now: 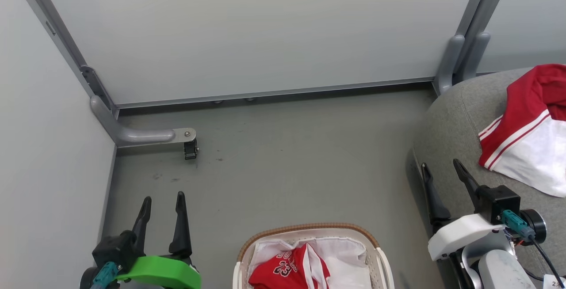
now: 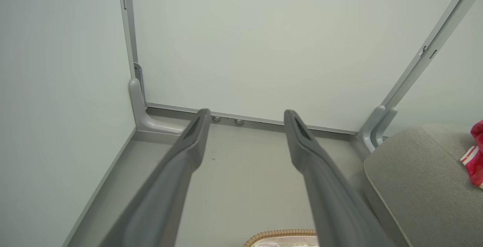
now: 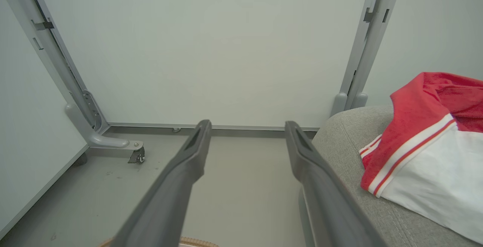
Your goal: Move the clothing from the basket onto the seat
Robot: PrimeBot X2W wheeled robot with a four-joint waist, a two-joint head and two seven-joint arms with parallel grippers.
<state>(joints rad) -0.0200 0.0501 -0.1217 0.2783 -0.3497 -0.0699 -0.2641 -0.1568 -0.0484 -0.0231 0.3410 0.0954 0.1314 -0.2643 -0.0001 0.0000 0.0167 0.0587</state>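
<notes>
One red garment with white "23" (image 1: 283,269) lies in the white basket (image 1: 309,228) at the bottom centre, on its white liner. A second red-and-white garment with striped trim (image 1: 528,130) rests on the grey seat (image 1: 446,121) at the right, also seen as the garment (image 3: 422,145) on the seat (image 3: 343,133) in the right wrist view. My left gripper (image 1: 162,201) is open at the lower left, beside the basket, empty. Open and empty too, my right gripper (image 1: 442,165) hangs by the seat's left edge. The basket's rim (image 2: 281,233) peeks in below the left fingers.
Pale partition panels close off the back and left, with grey posts (image 1: 468,37) at the corners. A grey metal foot with a caster (image 1: 190,147) juts onto the grey floor (image 1: 300,161) at the left.
</notes>
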